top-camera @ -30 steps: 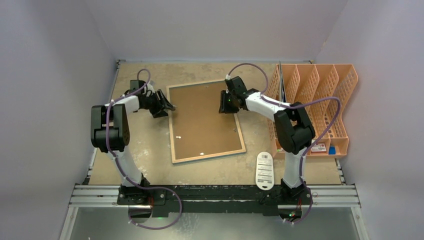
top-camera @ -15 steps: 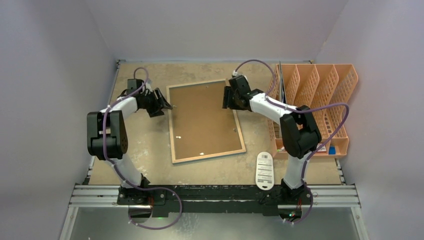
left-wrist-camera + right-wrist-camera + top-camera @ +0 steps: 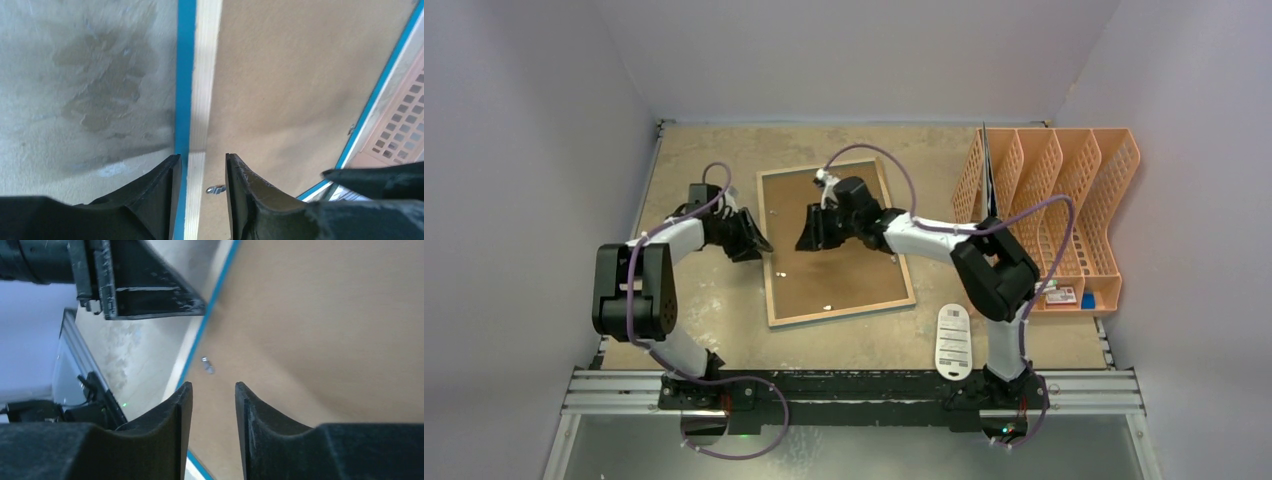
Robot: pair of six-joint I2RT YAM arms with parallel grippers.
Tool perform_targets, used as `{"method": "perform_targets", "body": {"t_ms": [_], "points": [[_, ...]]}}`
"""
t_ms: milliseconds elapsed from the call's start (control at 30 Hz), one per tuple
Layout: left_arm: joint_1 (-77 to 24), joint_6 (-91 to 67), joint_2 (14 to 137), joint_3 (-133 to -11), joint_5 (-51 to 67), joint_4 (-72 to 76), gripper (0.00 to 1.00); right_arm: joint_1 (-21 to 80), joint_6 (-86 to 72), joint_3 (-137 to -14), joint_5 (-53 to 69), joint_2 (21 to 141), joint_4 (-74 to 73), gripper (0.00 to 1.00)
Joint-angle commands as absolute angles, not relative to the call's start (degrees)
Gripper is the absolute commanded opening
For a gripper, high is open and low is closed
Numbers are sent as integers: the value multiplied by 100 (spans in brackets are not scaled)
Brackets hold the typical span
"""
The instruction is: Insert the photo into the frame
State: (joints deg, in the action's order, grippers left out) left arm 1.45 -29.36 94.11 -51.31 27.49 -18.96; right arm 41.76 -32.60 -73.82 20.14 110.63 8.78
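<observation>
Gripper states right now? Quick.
Left gripper: open, straddling the frame edge, holding nothing.
Right gripper: open over the backing board, holding nothing.

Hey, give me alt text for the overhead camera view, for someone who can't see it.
A frame lies back up between two robot arms, its brown backing board showing. The left fingers sit at its left edge and the right fingers hover over the board, both sets apart. An orange file rack stands at the right.

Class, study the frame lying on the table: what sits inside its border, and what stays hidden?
A plain brown backing board fills the frame, with a small metal tab near its edge. Whatever lies beneath the board is covered and cannot be seen.
</observation>
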Motion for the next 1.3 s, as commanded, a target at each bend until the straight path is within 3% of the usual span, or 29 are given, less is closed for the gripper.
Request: {"method": "perform_targets", "body": {"t_ms": [0, 267, 433, 533, 667, 1100, 1267], "points": [[80, -2992, 9099, -4796, 2497, -1905, 36, 4479, -3661, -7703, 2501, 11488, 1402, 38], [60, -3038, 9043, -4474, 2653, -1691, 22, 4832, -3911, -7864, 2396, 12132, 1478, 28], [60, -2971, 8781, -4526, 2427, -1829, 25, 4893, -3981, -7829, 2272, 12280, 1583, 25], [62, -2912, 8671, -4480, 2439, -1852, 30, 4910, -3977, -7823, 2271, 12357, 1663, 27], [62, -2897, 8588, -4357, 2582, -1761, 29, 4939, -3943, -7928, 2346, 12513, 1759, 30], [62, -3171, 8477, -3987, 2654, -1456, 5, 5204, -3609, -7676, 2627, 12640, 1986, 19], [59, -3309, 8508, -3808, 2726, -1252, 1, 5237, -3581, -7465, 2708, 12703, 2250, 19]]}}
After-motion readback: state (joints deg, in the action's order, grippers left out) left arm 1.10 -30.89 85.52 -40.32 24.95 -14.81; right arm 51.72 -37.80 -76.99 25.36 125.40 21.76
